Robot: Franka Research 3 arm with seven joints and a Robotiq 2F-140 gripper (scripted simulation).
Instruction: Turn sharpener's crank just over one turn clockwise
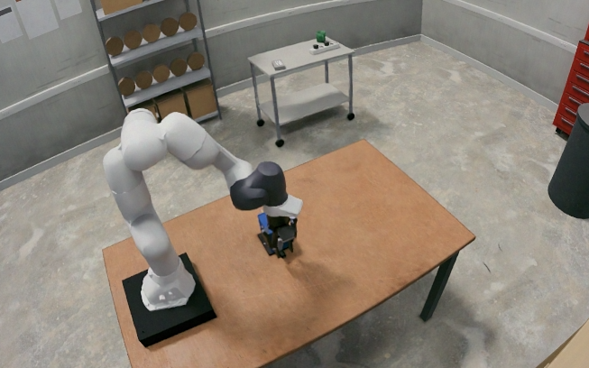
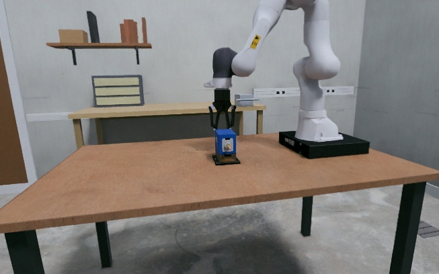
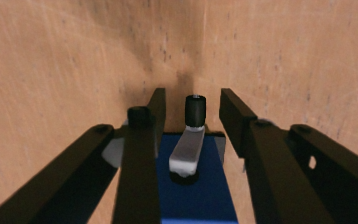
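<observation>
Wrist view: we note pincer (image 3: 195,112) released, fingers flanking crank knob (image 3: 195,110) with gaps, above blue sharpener (image 3: 195,197) on bench (image 3: 55,60).

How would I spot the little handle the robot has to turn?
Find the brown table, then the blue sharpener standing under the arm. Seen from the wrist, a grey crank sticks out, and its black knob sits between the two black fingers, untouched.

The wooden table (image 2: 139,183) stands on dark legs. The blue sharpener (image 2: 225,146) sits near its middle. The arm's black base plate (image 2: 323,144) rests toward one end.
</observation>
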